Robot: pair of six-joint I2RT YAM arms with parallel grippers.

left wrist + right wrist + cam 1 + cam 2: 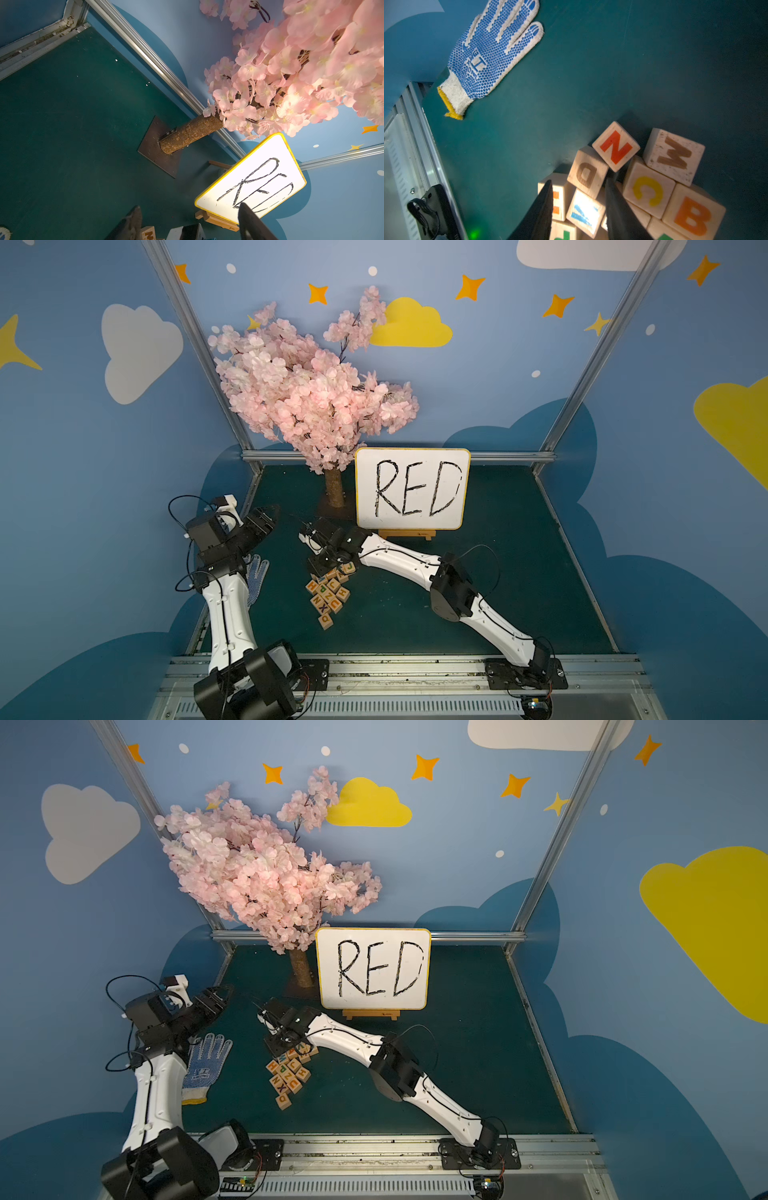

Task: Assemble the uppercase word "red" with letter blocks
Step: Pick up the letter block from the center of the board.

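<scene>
Wooden letter blocks (pixel 328 597) heaped; right tool (pixel 578 181) straddles one (blue-lettered).

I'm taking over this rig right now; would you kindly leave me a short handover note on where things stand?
Left gripper: open, empty, pointing toward the tree, away from the blocks.
Right gripper: down on the end of the heap nearest the whiteboard, fingers either side of a blue-lettered block; whether it grips cannot be told.
Letter blocks: all in one heap mid-table, with a glove lying beside it.
Done: no block set apart yet.
Left: find R, E and D and line them up.
</scene>
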